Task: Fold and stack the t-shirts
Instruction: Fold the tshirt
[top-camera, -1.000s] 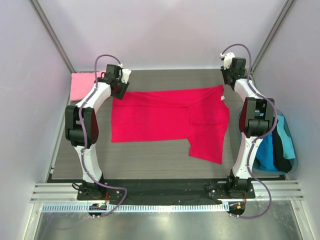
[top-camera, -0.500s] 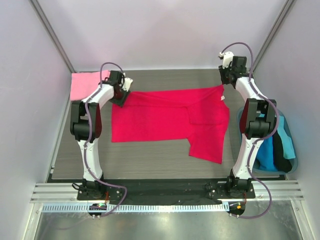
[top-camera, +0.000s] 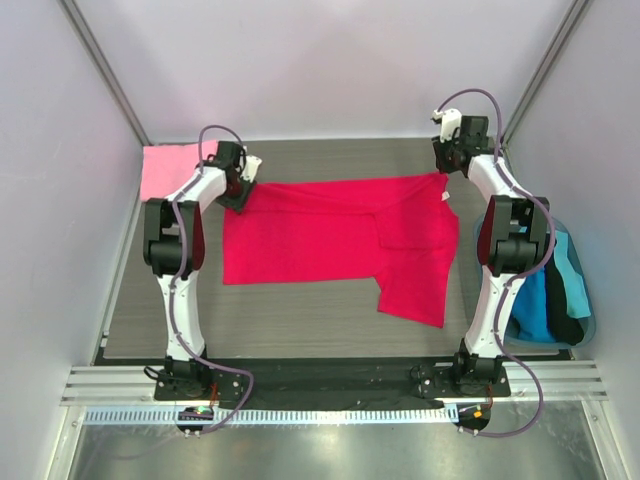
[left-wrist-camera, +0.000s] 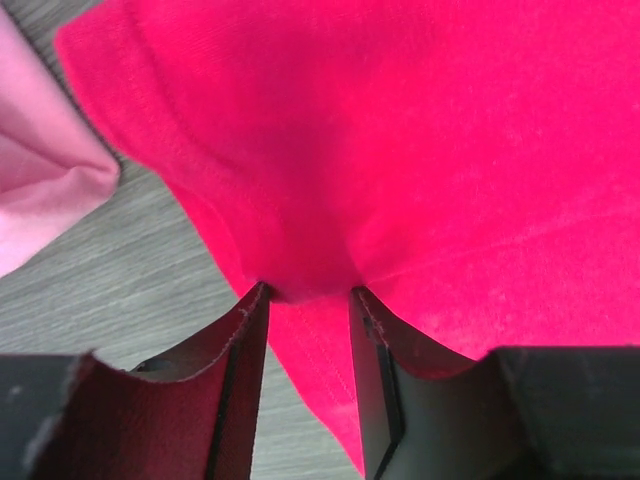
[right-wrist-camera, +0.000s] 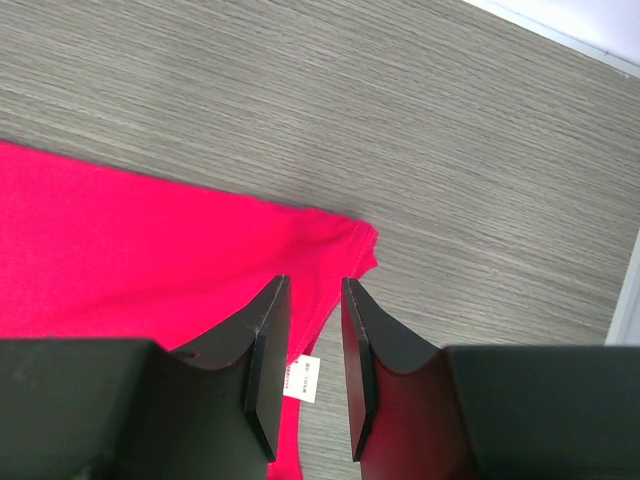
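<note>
Blue bin (top-camera: 587, 322) at table's (top-camera: 300, 325) 3-4 o'clock edge: teal cloth (top-camera: 533, 300) + black cloth (top-camera: 566, 312) piled inside. Its near-left side is hidden behind R arm (top-camera: 500, 250), so contents are only partly visible.

Crimson tee (top-camera: 320, 240) lies flat across table centre, w/ one flap hanging toward 5 o'clock. Pink tee (top-camera: 165, 172) sits at the 10 o'clock corner; cropped in L wrist view.

L gripper (left-wrist-camera: 308, 295) is at the crimson tee's 10 o'clock corner, closing around a puckered bit of its edge.

R gripper (right-wrist-camera: 312, 290) is over the tee's 2 o'clock corner, jaws narrowly apart. Red cloth and the white neck label (right-wrist-camera: 302, 378) show in the gap, but can't tell if anything is pinched. Label print is too small to read.
</note>
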